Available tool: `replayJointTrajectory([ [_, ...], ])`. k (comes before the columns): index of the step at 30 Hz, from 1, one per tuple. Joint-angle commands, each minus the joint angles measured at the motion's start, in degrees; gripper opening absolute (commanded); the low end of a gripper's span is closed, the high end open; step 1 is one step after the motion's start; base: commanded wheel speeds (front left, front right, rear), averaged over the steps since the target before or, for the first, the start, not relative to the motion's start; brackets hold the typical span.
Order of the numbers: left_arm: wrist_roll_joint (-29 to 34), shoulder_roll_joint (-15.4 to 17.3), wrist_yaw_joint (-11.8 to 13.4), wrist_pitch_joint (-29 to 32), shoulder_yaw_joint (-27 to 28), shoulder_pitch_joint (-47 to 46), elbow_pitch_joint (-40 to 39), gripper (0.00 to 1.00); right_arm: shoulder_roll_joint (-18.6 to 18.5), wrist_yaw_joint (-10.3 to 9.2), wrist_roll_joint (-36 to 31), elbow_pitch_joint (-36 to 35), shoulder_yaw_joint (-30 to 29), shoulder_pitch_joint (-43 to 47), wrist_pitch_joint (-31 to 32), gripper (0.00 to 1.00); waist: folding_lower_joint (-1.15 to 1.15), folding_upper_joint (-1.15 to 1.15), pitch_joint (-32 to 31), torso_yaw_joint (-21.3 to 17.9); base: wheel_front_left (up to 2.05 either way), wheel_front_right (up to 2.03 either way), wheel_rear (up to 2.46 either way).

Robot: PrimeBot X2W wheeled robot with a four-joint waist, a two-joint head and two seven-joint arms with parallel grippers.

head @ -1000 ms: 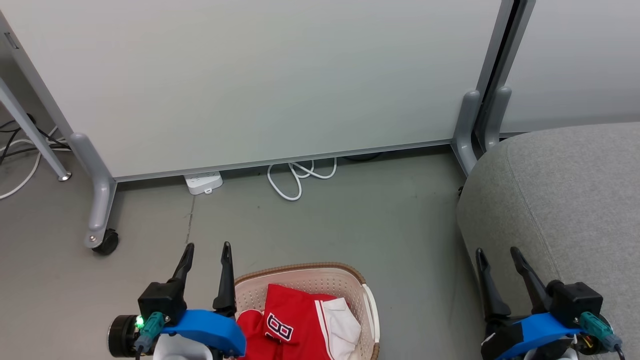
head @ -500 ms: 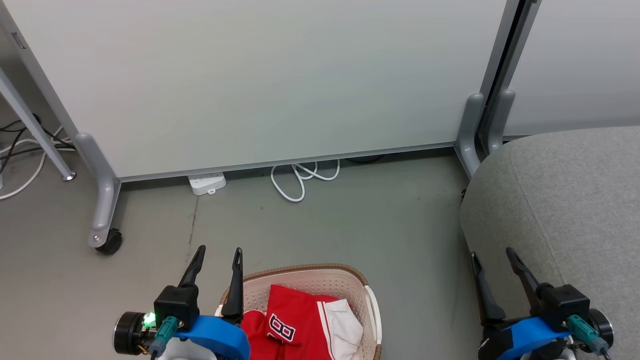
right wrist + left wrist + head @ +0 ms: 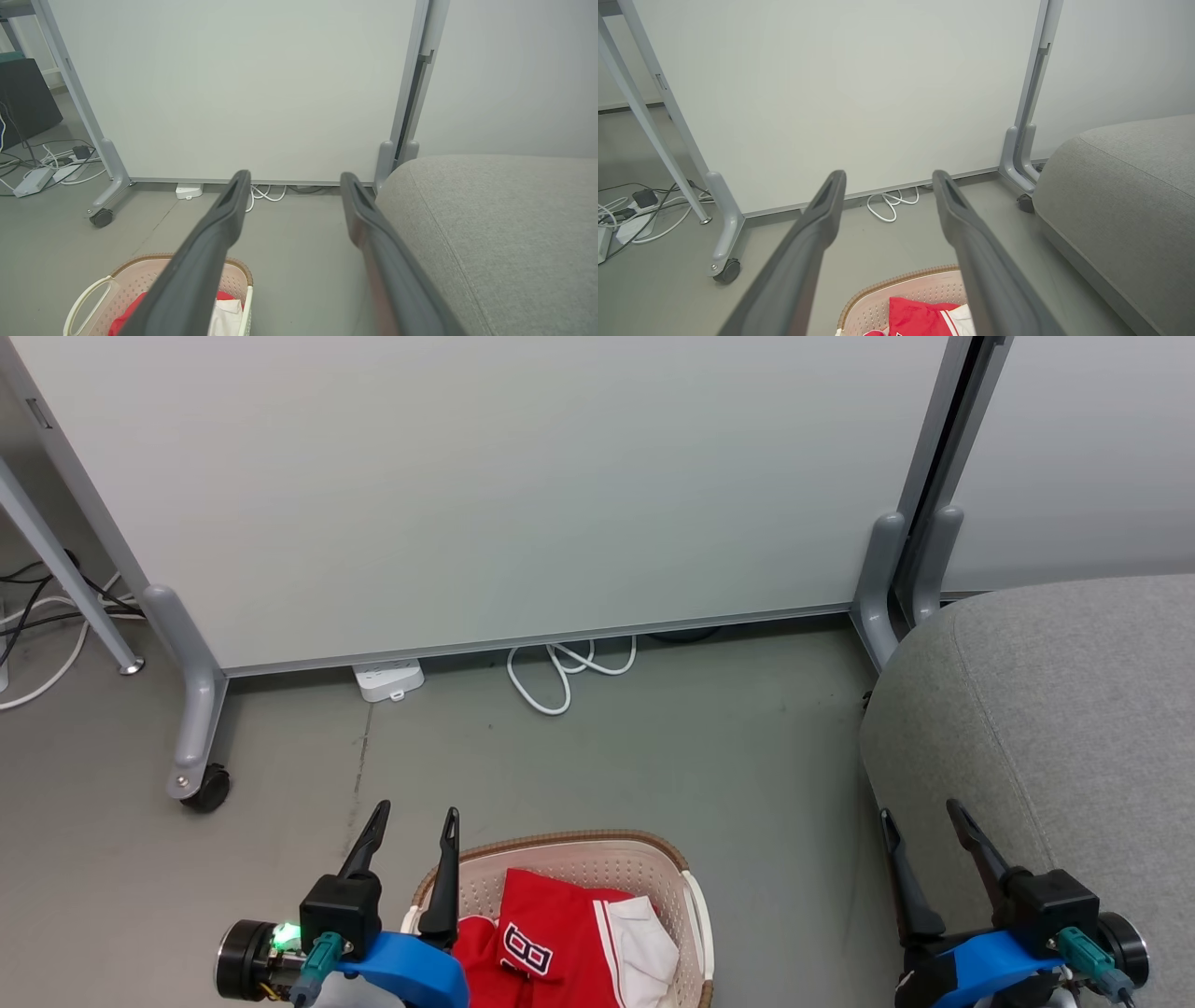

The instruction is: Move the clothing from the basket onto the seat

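The cream basket (image 3: 579, 861) with its brown rim stands on the floor at the bottom centre of the head view. Inside lies the red clothing (image 3: 551, 933), a jersey with black-and-white lettering and a white part at its right. My left gripper (image 3: 416, 814) is open, empty, just left of the basket's rim. My right gripper (image 3: 920, 810) is open and empty by the left edge of the grey seat (image 3: 1055, 709). In the left wrist view the basket (image 3: 901, 291) and clothing (image 3: 920, 317) lie below its open fingers. The right wrist view has the basket (image 3: 140, 275) lower left, the seat (image 3: 504, 224) right.
A pale partition panel (image 3: 523, 476) on grey wheeled feet (image 3: 191, 775) closes off the back. A white power strip (image 3: 387, 679) and a looped white cable (image 3: 560, 672) lie at its base. More cables (image 3: 47, 607) lie far left. Grey floor (image 3: 653, 756) spreads between basket and panel.
The head view has shifted slightly. My left gripper has moved right, closer to the basket's rim. The right gripper has moved only a little, at the same height. The clothing has not moved.
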Motion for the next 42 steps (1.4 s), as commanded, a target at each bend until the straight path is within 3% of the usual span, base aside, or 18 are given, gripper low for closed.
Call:
replayJointTrajectory([
  [1, -0.2, 0.2, -0.2, -0.3, 0.0, -0.7, 0.1, 1.0, -0.4, 0.03, 0.1, 0.1, -0.1, -0.4, -0.3, 1.0, 0.0, 0.0, 0.0, 0.0, 0.0, 0.0, 0.0],
  [15, 0.1, 0.2, -0.6, -0.3, -0.7, -1.0, 1.3, 1.0, -0.4, 0.03, 0.9, 0.5, 0.0, -0.7, -0.3, 1.0, 0.0, 0.0, 0.4, -0.2, 0.0, 0.0, 0.0],
  [24, 1.2, 0.2, -1.7, -0.3, -2.2, -3.4, 5.5, 1.0, -0.4, 0.03, 1.0, 0.1, 0.9, -1.4, -0.3, 1.0, 0.0, 0.0, 2.2, -2.2, 0.0, 0.0, 0.0],
  [42, 4.0, 2.9, -3.8, -0.3, -8.3, -20.2, 25.6, 1.0, -0.3, 0.02, 2.0, -2.9, 3.6, -11.7, -0.3, 1.0, 0.0, 0.0, 21.1, -9.5, 0.0, 0.0, 0.0],
])
